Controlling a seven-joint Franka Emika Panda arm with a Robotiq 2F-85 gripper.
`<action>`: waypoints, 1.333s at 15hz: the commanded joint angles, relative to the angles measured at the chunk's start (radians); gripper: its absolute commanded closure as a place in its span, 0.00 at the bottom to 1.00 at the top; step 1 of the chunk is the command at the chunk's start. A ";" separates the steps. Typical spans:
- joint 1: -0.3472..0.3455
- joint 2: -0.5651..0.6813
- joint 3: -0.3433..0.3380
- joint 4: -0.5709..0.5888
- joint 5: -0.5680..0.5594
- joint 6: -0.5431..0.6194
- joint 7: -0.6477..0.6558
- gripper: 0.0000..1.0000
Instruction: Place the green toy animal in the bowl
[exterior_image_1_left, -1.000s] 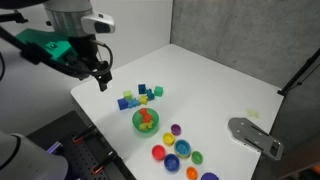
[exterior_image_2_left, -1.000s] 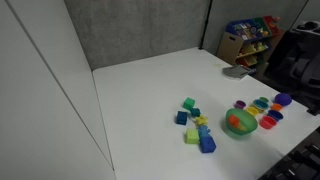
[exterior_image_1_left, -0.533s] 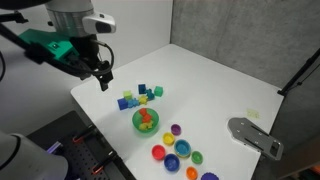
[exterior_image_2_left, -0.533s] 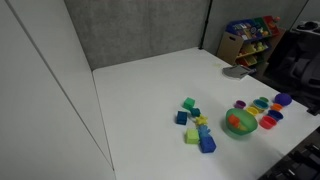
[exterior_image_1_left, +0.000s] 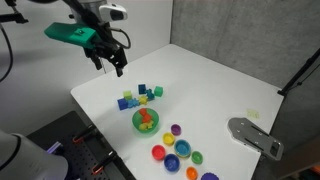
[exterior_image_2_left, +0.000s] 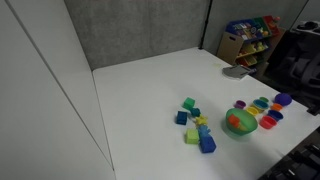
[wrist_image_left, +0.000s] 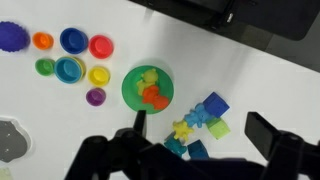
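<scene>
Hanging over the table (exterior_image_1_left: 215, 85) at the upper left of an exterior view, the gripper (exterior_image_1_left: 116, 66) is grasping nothing, its jaws standing wide apart in the wrist view. The green toy animal (wrist_image_left: 195, 119) seems to be lying among the blocks (wrist_image_left: 213, 106), just behind the bowl (wrist_image_left: 127, 90), though it is too small to single out surely.
</scene>
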 joint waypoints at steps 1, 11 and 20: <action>0.014 0.170 0.029 0.117 -0.019 0.058 0.031 0.00; 0.028 0.556 0.100 0.373 -0.005 0.236 0.124 0.00; 0.030 0.619 0.098 0.408 0.056 0.280 0.097 0.00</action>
